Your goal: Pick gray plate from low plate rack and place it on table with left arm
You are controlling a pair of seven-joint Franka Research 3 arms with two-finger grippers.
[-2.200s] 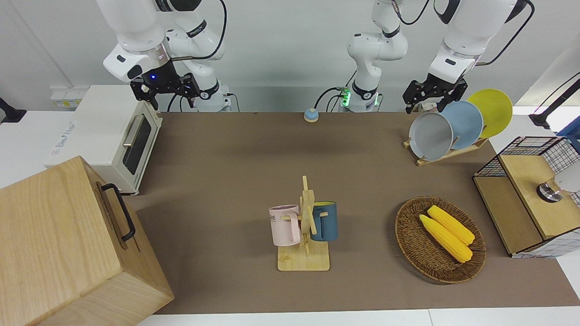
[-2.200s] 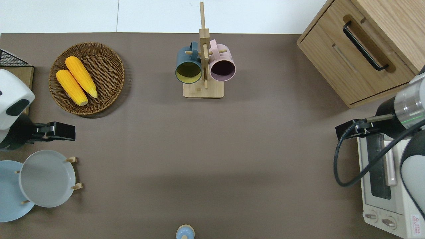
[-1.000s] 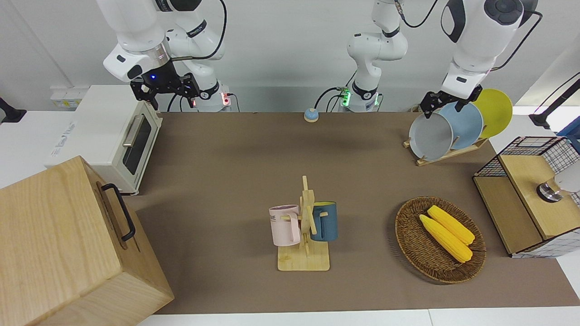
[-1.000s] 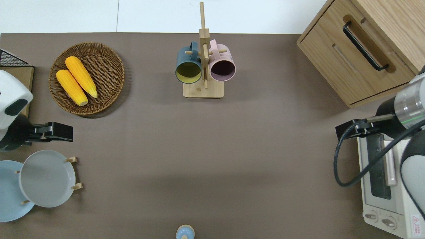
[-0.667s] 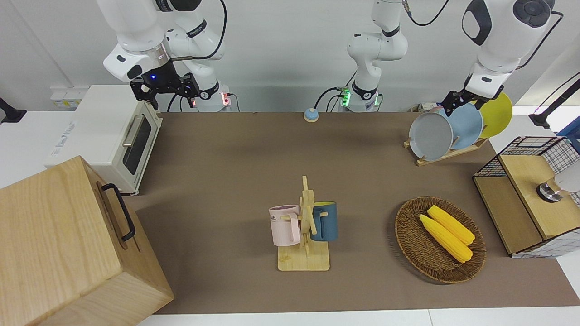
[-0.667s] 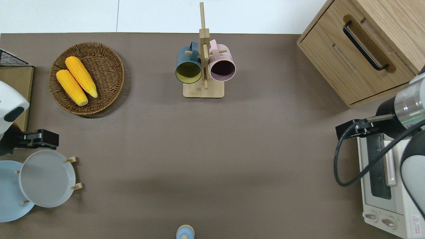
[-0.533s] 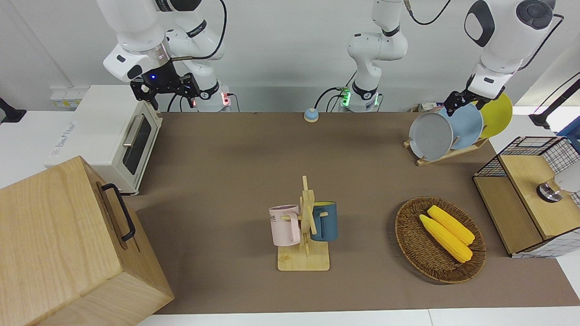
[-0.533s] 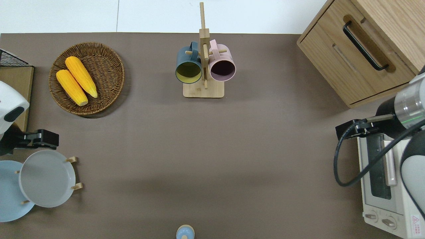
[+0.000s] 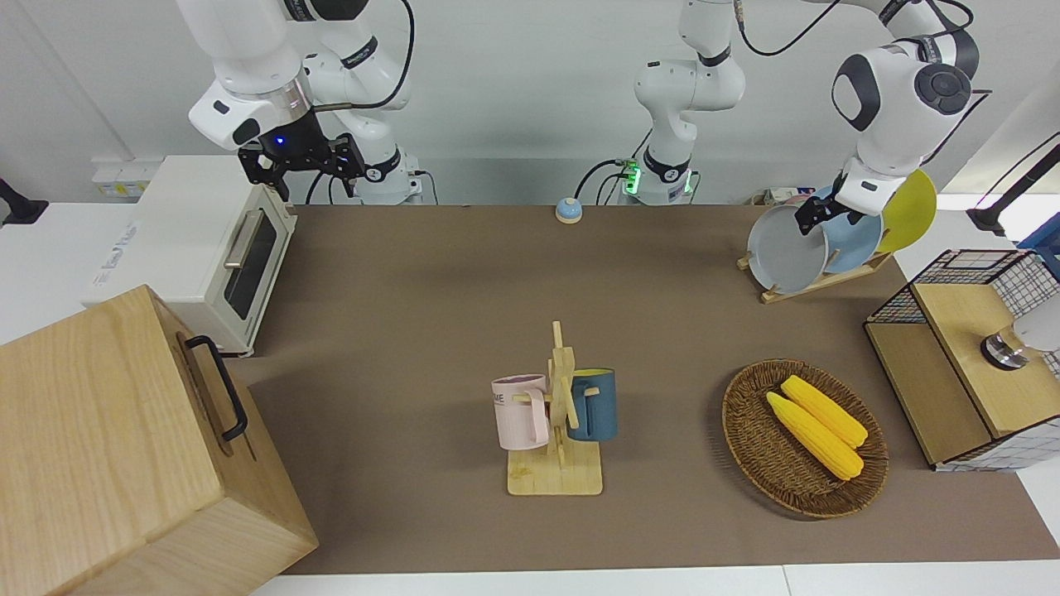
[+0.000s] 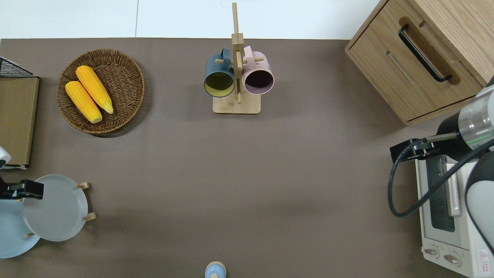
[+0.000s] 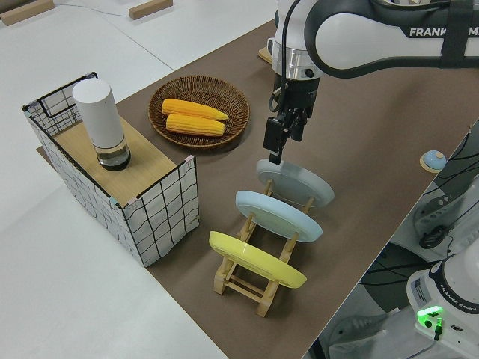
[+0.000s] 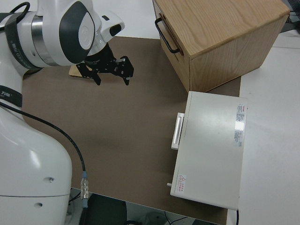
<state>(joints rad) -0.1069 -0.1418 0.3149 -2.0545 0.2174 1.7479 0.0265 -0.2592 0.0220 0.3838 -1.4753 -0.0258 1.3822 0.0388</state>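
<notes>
Gray plate (image 11: 296,181) leans in low plate rack (image 11: 258,278), in slot farthest from robots. Left hand (image 11: 274,144) just above its upper rim (fingers apart, rim below gap). Right arm parked.

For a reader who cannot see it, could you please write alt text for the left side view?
The left gripper hangs just above the upper rim of the gray plate, which leans in the low plate rack with a blue plate and a yellow plate. A basket of corn sits on the table.

The left arm (image 11: 389,30) reads "FRANKA", and its base (image 11: 449,295) reads "FRANKA EMIKA".
</notes>
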